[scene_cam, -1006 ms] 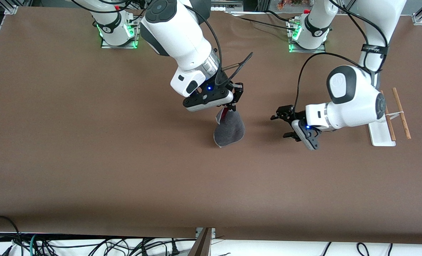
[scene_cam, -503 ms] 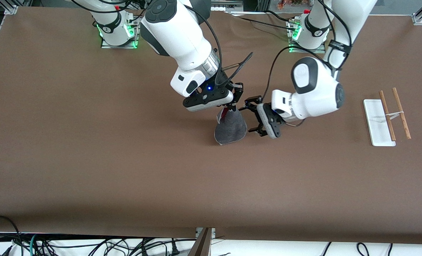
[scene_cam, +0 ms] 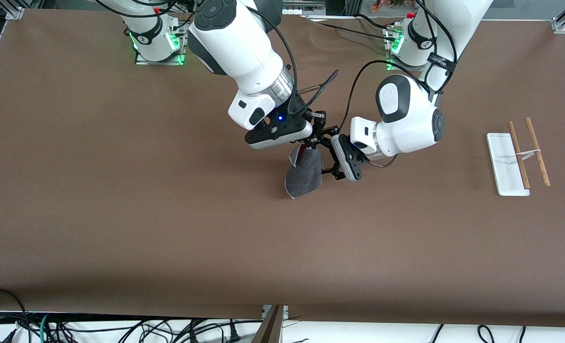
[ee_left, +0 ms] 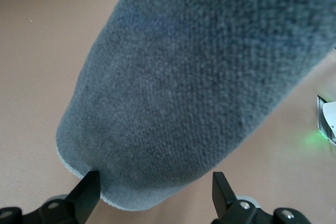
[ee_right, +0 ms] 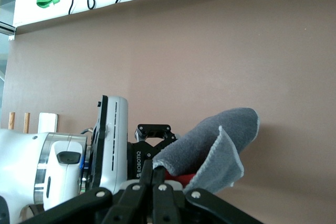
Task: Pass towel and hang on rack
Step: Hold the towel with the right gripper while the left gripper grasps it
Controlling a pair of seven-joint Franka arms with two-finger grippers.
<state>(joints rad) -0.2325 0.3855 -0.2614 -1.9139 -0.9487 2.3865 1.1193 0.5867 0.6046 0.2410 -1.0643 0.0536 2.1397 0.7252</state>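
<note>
Brown cloth covered the whole table, and both arms met over its middle. One arm's right gripper was shut tight on the top corner of the towel, and the towel hung down from it in the air, grey side out with a bit of red showing up by the pinch. Right beside it was the left gripper, turned sideways, with its two fingers wide open and the towel's side edge just between them. It had nothing in its hold yet. In the left wrist view the grey cloth filled about half the picture, so it was very close. Waiting at the left arm's end of the table, well apart from the towel, stood the rack with its two brown rods. Things could go wrong here, I think. If the open fingers closed on only the thin edge, the soft towel might slip out and drop on the table. If the right gripper let go too soon, it would fall too. The two grippers were also very near each other, so they might bump.
</note>
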